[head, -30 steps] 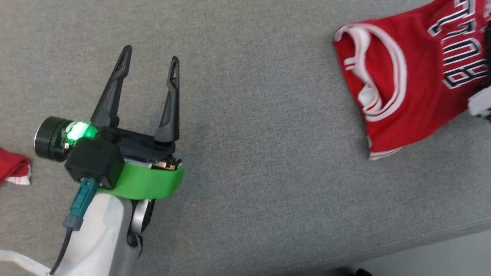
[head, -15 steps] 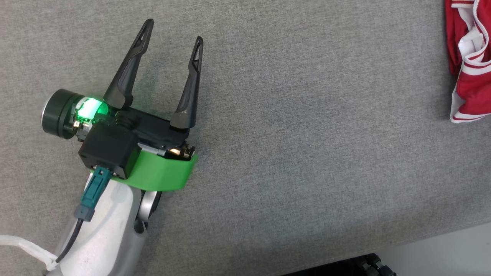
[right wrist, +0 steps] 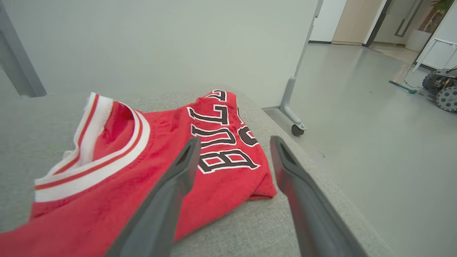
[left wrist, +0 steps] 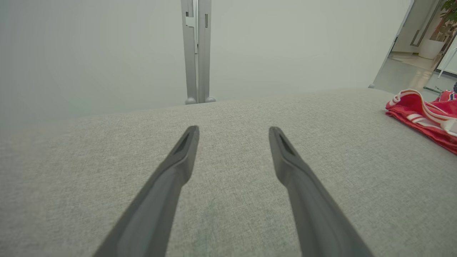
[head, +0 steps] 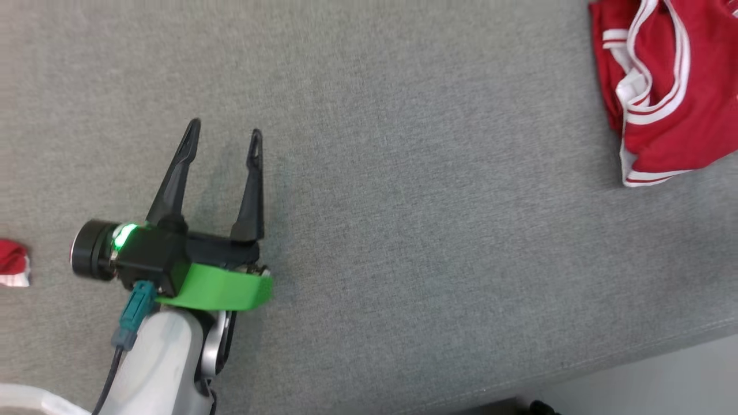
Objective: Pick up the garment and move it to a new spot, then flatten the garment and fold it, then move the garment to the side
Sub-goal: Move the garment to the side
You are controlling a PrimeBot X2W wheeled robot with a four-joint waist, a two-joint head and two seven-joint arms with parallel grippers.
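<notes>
The grey fabric-covered tabletop (head: 403,242) takes up most of the head view, and its near edge runs across the lower right. The jersey (head: 686,109) lies at its far right, near that side's edge and well apart from the left arm. It is red with white-and-red ribbed trim and black lettering, doubled over on itself, with the collar band standing a little proud of the layers. In the right wrist view the jersey (right wrist: 117,192) rests flat on the tabletop just under and ahead of the right end effector (right wrist: 234,139), whose fingers stand spread wide and grip nothing. The left end effector (head: 225,127) hovers low over bare fabric, likewise spread and empty. From its own camera the jersey (left wrist: 425,114) shows only as a low red heap far to the right. The jersey looks light, soft and limp, so it will likely sag and unfold if lifted by one point, and it may drag on the rough cloth rather than slide. It does not look fragile or slippery. The thick collar band or a folded edge pinched through all layers seems the surest hold, ideally at two spaced points. The corner of another red-and-white garment shows at the left edge.
</notes>
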